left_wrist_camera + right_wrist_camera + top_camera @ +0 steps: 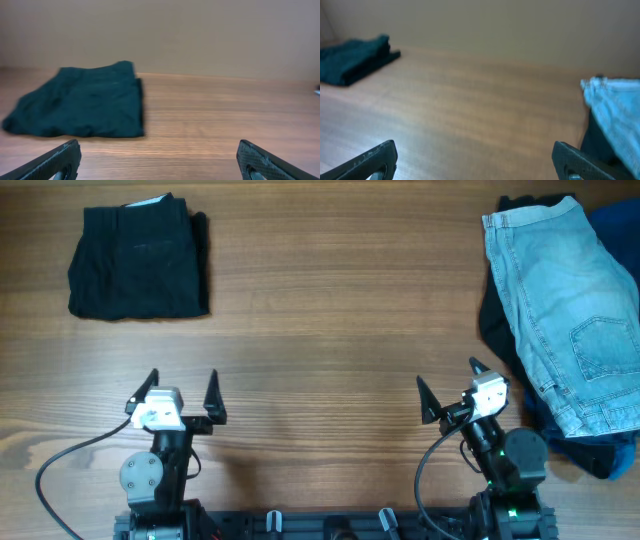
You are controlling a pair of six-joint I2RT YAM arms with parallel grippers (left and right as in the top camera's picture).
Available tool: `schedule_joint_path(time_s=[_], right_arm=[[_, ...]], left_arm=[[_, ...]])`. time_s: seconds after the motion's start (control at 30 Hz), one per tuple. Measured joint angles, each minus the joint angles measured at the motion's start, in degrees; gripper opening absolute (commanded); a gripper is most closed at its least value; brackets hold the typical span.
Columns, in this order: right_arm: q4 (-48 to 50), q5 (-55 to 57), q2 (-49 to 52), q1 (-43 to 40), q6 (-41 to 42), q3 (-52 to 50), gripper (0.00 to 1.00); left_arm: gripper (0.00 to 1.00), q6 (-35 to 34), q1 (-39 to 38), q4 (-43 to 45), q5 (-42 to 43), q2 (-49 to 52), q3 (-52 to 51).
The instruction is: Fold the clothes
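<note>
Lying atop dark clothes [494, 328], denim shorts [570, 310]

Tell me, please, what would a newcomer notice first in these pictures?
The light-blue denim shorts catch the eye first, spread unfolded over a pile of darker clothes at the right edge of the table. At the far left lies a neatly folded black garment. The left tool and the right tool stand open and empty near the front edge.

Robot lab: wood table [320, 300], bare wall [200, 35], L arm [152, 475], R arm [512, 460] at edge.
</note>
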Motion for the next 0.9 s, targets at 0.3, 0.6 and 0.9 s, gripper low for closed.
schedule_joint_path(time_s=[0.3,0.6,0.9], right_arm=[[10.56,-2.34,0.15,0.0,10.43,-0.04,1.0],[22.45,-0.5,0.26,-0.02,21.24,2.01,1.0],[-3.82,2.99,4.68,0.0,18.6,19.34,1.0]], left_arm=[[1.0,0.02,0.0,-0.11,-7.02,0.0,0.0],[1.0,-0.07,0.0,8.39,-3.65,0.0,-0.13],[1.0,-3.72,0.0,0.57,4.24,8.57,10.54]])
